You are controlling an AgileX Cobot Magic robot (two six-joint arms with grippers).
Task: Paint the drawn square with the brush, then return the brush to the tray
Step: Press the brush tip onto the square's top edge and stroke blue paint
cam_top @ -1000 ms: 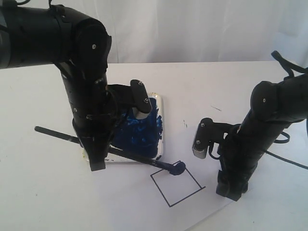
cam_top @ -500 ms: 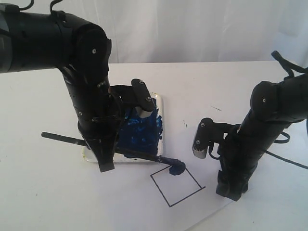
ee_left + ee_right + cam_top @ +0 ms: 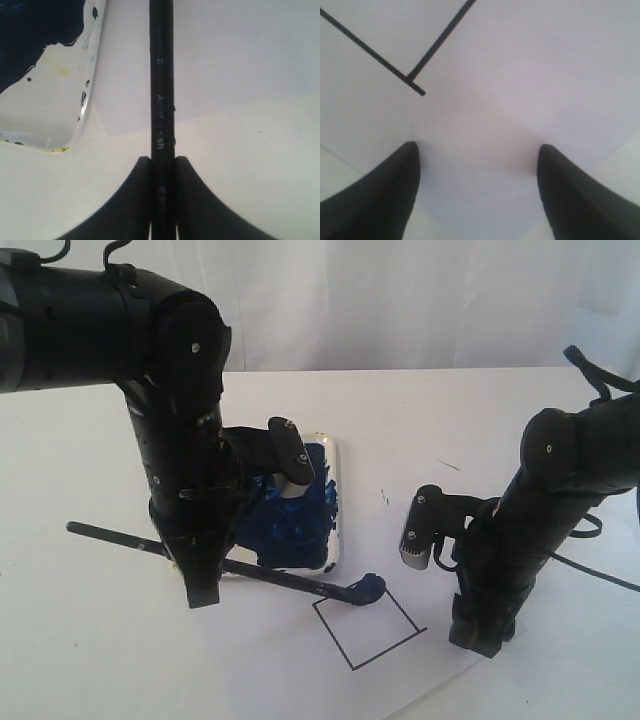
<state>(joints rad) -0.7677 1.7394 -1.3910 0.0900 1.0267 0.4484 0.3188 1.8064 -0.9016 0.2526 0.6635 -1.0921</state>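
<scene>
Black outline of the drawn square (image 3: 366, 632) is nearest the camera, tilted on the white paper sheet (image 3: 430, 540). Inside reads white; only its far corner carries blue.

My right claw (image 3: 478, 636) stands just beside the square's right corner, low over the paper, spread wide with nothing in it. Right wrist view agrees: both fingers (image 3: 385, 200) are well apart, bare paper fills the gap, and one corner of the outline (image 3: 410, 80) lies just ahead.

My left claw (image 3: 200, 592) is further back and to the left, pointing down at the worktop (image 3: 80, 660), clamped on the brush (image 3: 275, 577). Grip is roughly mid-shaft: the tail end sticks out left of the claw, the bristle end out to the right. The shaft lies slanted, close to level, with the bristle end nearer the camera. The blue-loaded bristle tip (image 3: 367, 588) sits on the square's far corner and looks to be touching.

In the left wrist view the shaft (image 3: 161, 75) runs straight out from between the two fingers, pinched on both sides, with pale lettering on it. The tray edge (image 3: 75, 100) is beside it but apart.

Behind that claw is the tray (image 3: 338, 490): cream rim, blue paint smeared inside, partly hidden by my left arm (image 3: 170, 440). The brush crosses just in front of its near edge. A white backdrop (image 3: 400, 300) closes the far side.
</scene>
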